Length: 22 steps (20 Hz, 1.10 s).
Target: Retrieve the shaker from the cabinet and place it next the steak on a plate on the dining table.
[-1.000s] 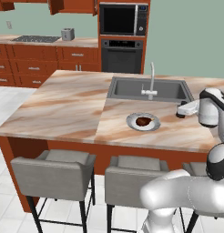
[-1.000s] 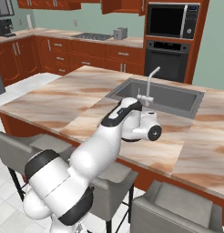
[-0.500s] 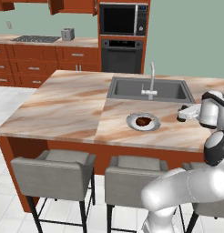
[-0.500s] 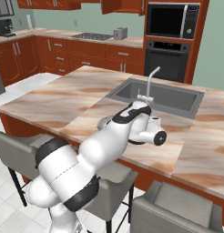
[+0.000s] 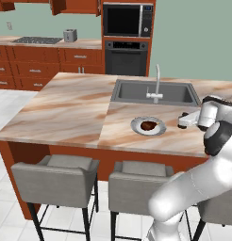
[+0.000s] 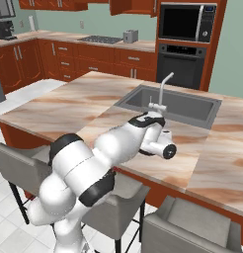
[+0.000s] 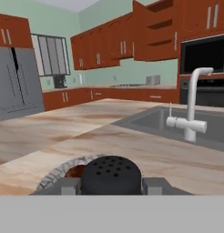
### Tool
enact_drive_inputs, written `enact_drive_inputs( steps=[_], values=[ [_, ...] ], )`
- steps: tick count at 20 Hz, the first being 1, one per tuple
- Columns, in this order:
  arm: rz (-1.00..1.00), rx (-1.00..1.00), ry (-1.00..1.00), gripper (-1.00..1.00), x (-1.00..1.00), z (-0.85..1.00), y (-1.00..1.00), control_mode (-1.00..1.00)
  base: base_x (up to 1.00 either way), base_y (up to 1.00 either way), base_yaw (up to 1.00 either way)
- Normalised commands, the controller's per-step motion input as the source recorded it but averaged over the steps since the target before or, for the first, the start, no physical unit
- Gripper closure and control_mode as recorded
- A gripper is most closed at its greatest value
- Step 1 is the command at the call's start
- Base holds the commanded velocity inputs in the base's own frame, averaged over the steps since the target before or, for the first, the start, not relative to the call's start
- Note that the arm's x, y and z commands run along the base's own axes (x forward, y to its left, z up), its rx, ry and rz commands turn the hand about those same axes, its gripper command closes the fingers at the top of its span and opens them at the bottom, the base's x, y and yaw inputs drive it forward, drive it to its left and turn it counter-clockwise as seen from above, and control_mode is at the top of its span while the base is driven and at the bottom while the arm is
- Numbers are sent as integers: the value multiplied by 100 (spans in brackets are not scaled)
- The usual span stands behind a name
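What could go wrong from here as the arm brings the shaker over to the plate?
1. The tool holds the shaker low over the table; lowered too near, it may clip the rim of the plate or land on the steak.
2. The faucet and sink are close behind; a wide swing could hit them.

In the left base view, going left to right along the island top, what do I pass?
Bare marbled dining table → plate with the steak on it → gripper, shut on the shaker.
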Motion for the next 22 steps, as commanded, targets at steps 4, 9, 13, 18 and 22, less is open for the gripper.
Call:
enact_drive_inputs(
  steps=[4,9,13,18,22],
  values=[
    [0,0,0,100,41,-28,0,-100,0,0,0],
    [0,0,0,100,40,-32,0,-100,0,0,0],
    [0,0,0,100,35,-42,-6,-100,0,0,0],
    [0,0,0,100,16,-47,-29,-100,0,0,0],
    [0,0,0,100,2,-45,-54,-100,0,0,0]
  ],
)
